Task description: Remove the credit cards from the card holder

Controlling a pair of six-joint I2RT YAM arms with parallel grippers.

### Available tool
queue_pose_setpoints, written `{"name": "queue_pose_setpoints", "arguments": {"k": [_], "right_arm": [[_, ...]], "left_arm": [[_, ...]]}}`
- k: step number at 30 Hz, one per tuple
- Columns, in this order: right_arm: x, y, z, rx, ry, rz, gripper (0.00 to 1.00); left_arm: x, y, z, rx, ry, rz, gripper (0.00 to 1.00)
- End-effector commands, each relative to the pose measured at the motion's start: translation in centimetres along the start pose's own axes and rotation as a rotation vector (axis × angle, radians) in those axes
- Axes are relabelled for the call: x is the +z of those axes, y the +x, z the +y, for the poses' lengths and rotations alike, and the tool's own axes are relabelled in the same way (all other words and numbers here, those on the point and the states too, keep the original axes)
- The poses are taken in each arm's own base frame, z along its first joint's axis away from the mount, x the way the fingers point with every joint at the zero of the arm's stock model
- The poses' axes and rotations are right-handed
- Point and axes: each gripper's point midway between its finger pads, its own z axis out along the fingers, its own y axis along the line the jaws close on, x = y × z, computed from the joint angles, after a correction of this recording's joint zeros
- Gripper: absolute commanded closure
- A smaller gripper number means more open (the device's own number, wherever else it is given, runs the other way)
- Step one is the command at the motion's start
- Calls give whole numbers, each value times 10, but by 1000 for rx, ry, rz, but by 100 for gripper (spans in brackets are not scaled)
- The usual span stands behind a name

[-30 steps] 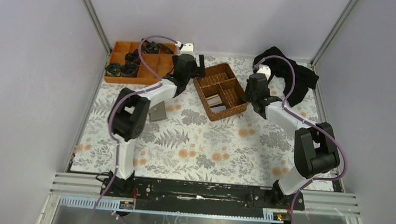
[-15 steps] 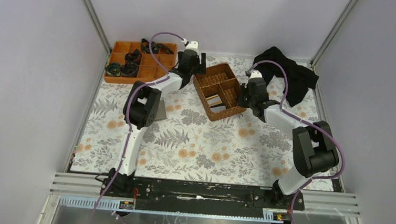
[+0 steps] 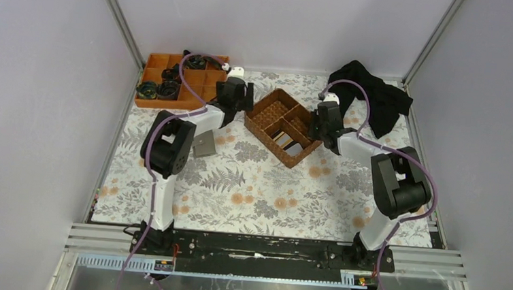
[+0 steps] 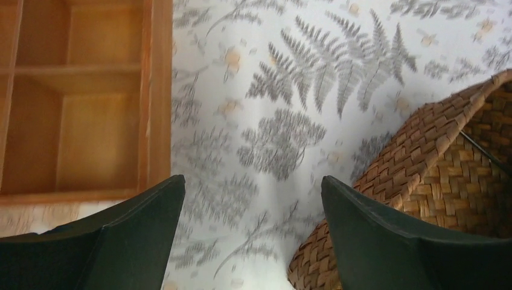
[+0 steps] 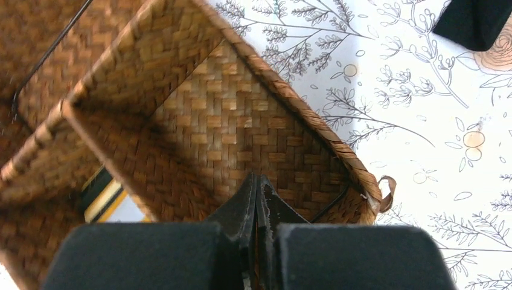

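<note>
- Watching from the side: the right hand (image 5: 258, 187) is pinched fully shut with nothing I can see between its fingers. It hangs over a corner compartment of the wicker basket (image 3: 263, 103) that has no card showing in it.
- The credit cards (image 3: 289, 143), at least the ones I can make out, lie in the next compartment over, so those look done.
- The card holder (image 3: 204, 143) lies flat on the counter (image 3: 251, 185), well apart from the basket. In the overhead view it's just beside the left arm's elbow. Can't tell from here if anything's left in its slots.
- The left hand (image 4: 252, 181) is wide open and carrying nothing. It hovers over bare counter between the orange tray (image 4: 160, 90) and the basket's corner.
- My read is that the hands are turning the basket. After that, I'd lift that shut hand straight up before swinging it, so it doesn't snag the woven rim and drag the basket along.
- For the next card, I'd have one hand pin a panel of the holder flat. The other should pinch only the exposed card edge and slide it along the slot. Lift instead and the whole wallet probably comes with it.
- The black cloth (image 3: 379, 102) at the back right is out of the way.
</note>
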Motion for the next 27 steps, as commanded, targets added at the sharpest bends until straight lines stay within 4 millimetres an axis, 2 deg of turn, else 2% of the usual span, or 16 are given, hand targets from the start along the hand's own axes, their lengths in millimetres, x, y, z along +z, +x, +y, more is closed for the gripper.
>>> {"name": "queue_pose_setpoints", "arguments": {"k": [1,5,7,9,11,12,14,16,17,18,19,21,23,26,27], "right_arm": [[8,-30,-5,6,60,-61,100],[23,-44,-6,14,89,-42,100],[27,-53,-3,14,91,-45,100],[23,-67,9,24,42,-73,100],[12,-79,29,27,-66,-109,98],[5,-84,38,31,-113,-126,93],[-7,-87,50,29,-179,-142,76],[-15,-84,60,7,-222,-137,47],[-17,-80,65,-7,-237,-130,38],[-19,-75,72,-27,-250,-121,33],[-21,-70,76,-40,-256,-112,31],[-25,-57,83,-52,-262,-89,32],[-34,-47,88,-48,-289,-72,43],[-58,-32,97,-61,-356,-70,78],[-63,-25,99,-71,-371,-55,86]], "left_arm": [[-32,53,8,15,-9,143,10],[-60,61,13,-45,-2,163,8],[-69,61,25,-62,-41,148,2],[-74,54,31,-92,-45,130,0],[-81,39,32,-132,-18,112,0],[-84,35,32,-145,-6,101,0],[-92,27,34,-156,0,72,0],[-98,26,41,-171,-31,55,0],[-100,26,46,-183,-54,46,0],[-102,28,50,-198,-68,45,0],[-104,29,54,-207,-77,55,0],[-108,34,62,-230,-96,74,0],[-112,36,67,-244,-98,77,1],[-112,39,67,-262,-94,84,6],[-110,40,65,-267,-86,94,6]]}}
